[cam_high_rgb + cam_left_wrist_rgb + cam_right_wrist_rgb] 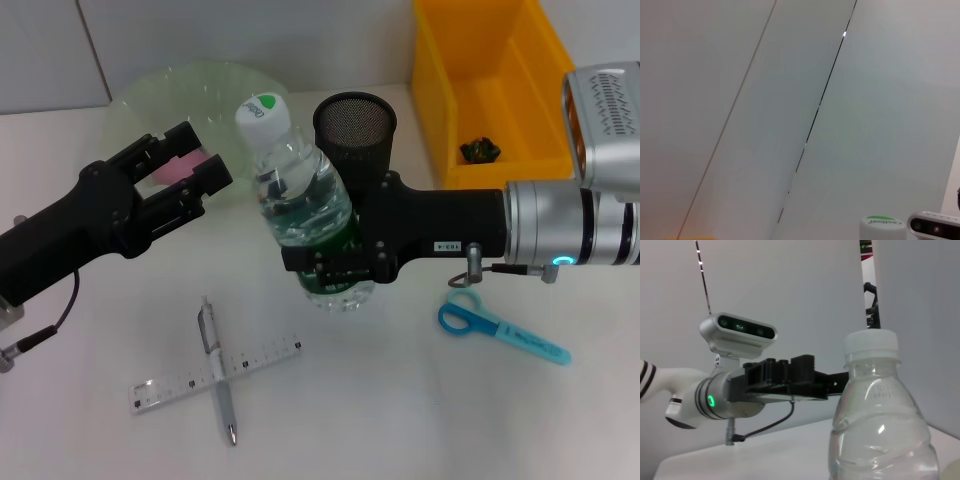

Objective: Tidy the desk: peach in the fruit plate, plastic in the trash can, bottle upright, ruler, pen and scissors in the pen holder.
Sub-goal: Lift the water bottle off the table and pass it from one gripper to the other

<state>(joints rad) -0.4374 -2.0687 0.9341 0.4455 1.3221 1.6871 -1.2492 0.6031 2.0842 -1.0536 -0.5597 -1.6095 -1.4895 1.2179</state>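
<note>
My right gripper (335, 268) is shut on the clear bottle (300, 195) at the middle of the desk (400, 420). The bottle stands nearly upright, its white cap (262, 108) leaning a little to the back left; the bottle (880, 415) fills the right part of the right wrist view. My left gripper (203, 155) hangs open over the pale green fruit plate (205, 85), and the pink peach (180, 168) shows between its fingers, lower down. The ruler (265, 357) and the pen (222, 400) lie crossed at the front left. The blue scissors (500, 330) lie right of the bottle. The black mesh pen holder (355, 125) stands just behind the bottle.
The yellow trash can (490, 70) stands at the back right with a small dark item (480, 150) inside. My right arm reaches across the desk from the right, above the scissors.
</note>
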